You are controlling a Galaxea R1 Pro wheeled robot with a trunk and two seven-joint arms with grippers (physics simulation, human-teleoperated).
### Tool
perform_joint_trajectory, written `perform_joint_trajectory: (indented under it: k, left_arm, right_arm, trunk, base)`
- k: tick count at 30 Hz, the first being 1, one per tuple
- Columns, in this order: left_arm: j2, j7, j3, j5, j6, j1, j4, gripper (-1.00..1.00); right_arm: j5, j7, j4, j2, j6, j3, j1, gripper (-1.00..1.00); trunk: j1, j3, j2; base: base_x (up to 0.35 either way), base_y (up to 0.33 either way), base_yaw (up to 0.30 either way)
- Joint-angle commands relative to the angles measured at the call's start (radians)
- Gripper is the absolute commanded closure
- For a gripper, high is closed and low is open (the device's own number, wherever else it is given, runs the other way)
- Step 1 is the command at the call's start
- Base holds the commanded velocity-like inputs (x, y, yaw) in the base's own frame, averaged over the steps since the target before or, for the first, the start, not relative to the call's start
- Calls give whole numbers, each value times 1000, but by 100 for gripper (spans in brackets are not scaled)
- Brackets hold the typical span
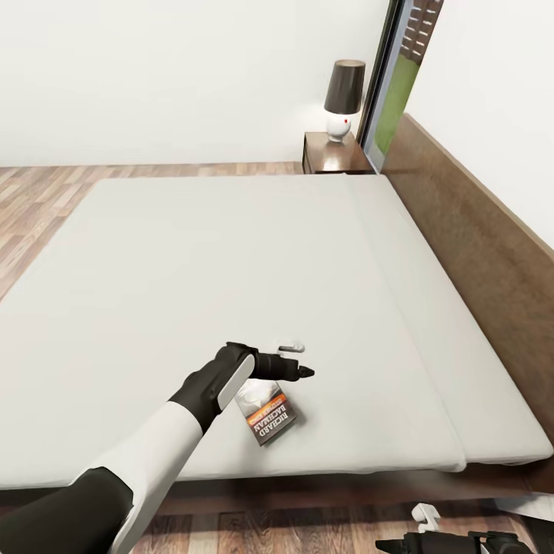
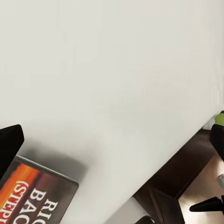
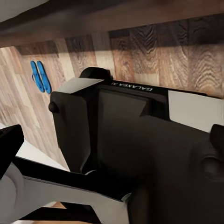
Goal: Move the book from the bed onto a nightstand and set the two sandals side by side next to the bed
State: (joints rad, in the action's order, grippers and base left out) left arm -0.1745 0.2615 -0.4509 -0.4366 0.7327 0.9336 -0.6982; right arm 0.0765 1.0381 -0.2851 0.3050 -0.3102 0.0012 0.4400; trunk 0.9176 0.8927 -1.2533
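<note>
Grey bed (image 1: 231, 269) holds "Richard Bachman" book (image 1: 271, 419) under open left pincer (image 1: 296, 360).

Left gripper (image 1: 296, 362) outstretched, fingers apart; right arm low

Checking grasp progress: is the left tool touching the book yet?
Cannot tell. In the head view the left tool hangs above the book on the bed, overlapping it; no view shows contact or gap plainly.
</note>
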Motion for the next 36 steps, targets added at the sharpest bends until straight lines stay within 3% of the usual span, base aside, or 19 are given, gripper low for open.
perform_joint_trajectory:
  k: [1,25,32,36]
  left_arm:
    - [0,2,0,1,4,1,0,-100]
    - [0,2,0,1,4,1,2,-100]
    - [0,2,0,1,4,1,2,-100]
    - [0,2,0,1,4,1,2,-100]
  right_arm:
    - [8,2,0,0,-10,0,0,-100]
    - [8,2,0,0,-10,0,0,-100]
    - [8,2,0,0,-10,0,0,-100]
    - [8,2,0,0,-10,0,0,-100]
  trunk:
    - [4,4,-8]
    - [96,79,-176]
    - [96,79,-176]
    - [111,92,-204]
  base:
    - [0,0,0]
    - [0,0,0]
    - [0,0,0]
    - [0,0,0]
